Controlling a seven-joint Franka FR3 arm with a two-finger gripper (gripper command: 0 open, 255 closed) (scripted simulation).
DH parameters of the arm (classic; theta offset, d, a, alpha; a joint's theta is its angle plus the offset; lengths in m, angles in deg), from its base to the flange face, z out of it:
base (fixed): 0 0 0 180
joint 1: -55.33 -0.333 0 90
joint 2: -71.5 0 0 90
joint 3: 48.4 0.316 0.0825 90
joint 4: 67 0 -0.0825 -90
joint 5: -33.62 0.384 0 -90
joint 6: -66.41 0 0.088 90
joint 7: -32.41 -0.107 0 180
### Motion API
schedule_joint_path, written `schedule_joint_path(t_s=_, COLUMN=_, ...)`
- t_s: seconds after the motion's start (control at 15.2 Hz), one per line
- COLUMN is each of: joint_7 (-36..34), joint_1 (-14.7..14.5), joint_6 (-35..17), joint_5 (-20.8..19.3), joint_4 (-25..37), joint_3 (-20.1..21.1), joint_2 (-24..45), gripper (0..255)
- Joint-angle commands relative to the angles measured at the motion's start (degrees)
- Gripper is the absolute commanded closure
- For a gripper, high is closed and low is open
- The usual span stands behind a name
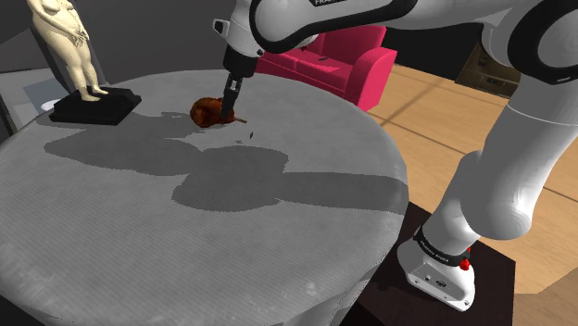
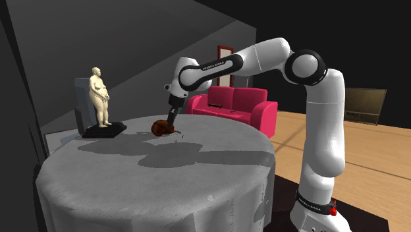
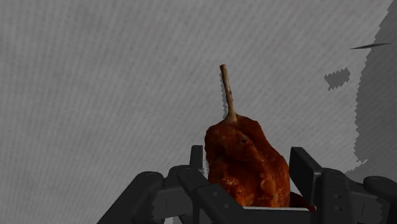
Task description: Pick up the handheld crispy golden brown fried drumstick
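- At the shoulder view's far left, a pale figurine (image 1: 69,42) stands upright on a black base (image 1: 97,106) near the rim of the round grey table (image 1: 278,250), well apart from the work
- To its right, toward the far side of the table, the drumstick (image 1: 209,111) rests on the grey surface
- Handling, as I judge it: light, firm under a crumbly crust and perhaps a little greasy, so a moderate squeeze should do
- Too hard a pinch could crack the coating, and the thin bone (image 3: 227,92) looks a poor hold, since the heavy end would swing
- The best hold is across the thick meaty bulb, which is where the claw (image 1: 232,91) sits
- Looks: a lumpy, rough-crusted piece, dark reddish brown, broad at the meat end and narrowing to a slim tan bone that points away from the claw
- Just right of the drumstick, the claw points steeply down; in the wrist view its black fingers (image 3: 305,172) hug both flanks of the meat with no gap I can see, so I take it as gripping the drumstick, not yet lifted
- Further right, a pink sofa (image 1: 343,60) stands behind the table, and the white arm (image 1: 519,157) rises from its stand (image 1: 496,278) at the lower right
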Motion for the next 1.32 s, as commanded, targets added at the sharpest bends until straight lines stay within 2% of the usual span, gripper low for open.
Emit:
schedule_joint_path(t_s=0.0, joint_7=0.0, joint_1=-0.02, joint_6=-0.03, joint_5=0.0, joint_4=-0.08, joint_3=0.02, joint_2=0.13, gripper=255)
schedule_joint_path(t_s=0.13, joint_7=-0.05, joint_1=-0.05, joint_6=0.04, joint_5=0.0, joint_4=-0.1, joint_3=0.03, joint_2=0.04, gripper=255)
schedule_joint_path(t_s=1.12, joint_7=-1.1, joint_1=-0.02, joint_6=11.47, joint_5=-0.51, joint_4=11.09, joint_3=-0.03, joint_2=-0.24, gripper=255)
schedule_joint_path(t_s=1.25, joint_7=-1.11, joint_1=-0.02, joint_6=11.59, joint_5=-0.51, joint_4=11.22, joint_3=-0.03, joint_2=-0.23, gripper=255)
